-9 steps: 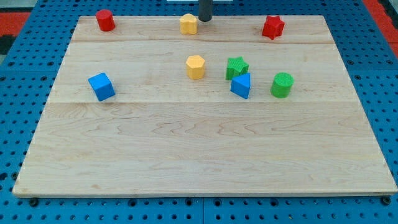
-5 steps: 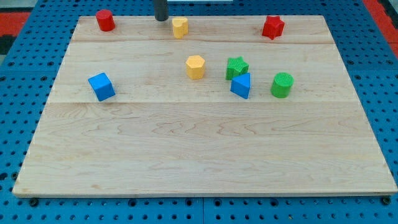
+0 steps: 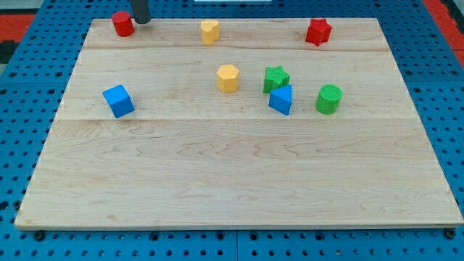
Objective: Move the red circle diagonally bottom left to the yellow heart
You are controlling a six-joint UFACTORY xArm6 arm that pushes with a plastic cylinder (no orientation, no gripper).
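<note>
The red circle (image 3: 122,24) stands at the top left corner of the wooden board (image 3: 239,181). The yellow heart (image 3: 209,31) sits near the board's top edge, to the right of the red circle. My tip (image 3: 141,20) is right beside the red circle, on its right side, nearly touching it. The rod comes down from the view's top edge.
A yellow hexagon (image 3: 228,77) lies near the middle. A green star (image 3: 275,77), a blue block (image 3: 280,99) and a green cylinder (image 3: 328,98) cluster to the right. A red star (image 3: 317,31) is at the top right. A blue cube (image 3: 118,101) is at the left.
My tip moved left along the top edge, from beside the yellow heart to beside the red circle. The yellow heart shifted slightly left early on.
</note>
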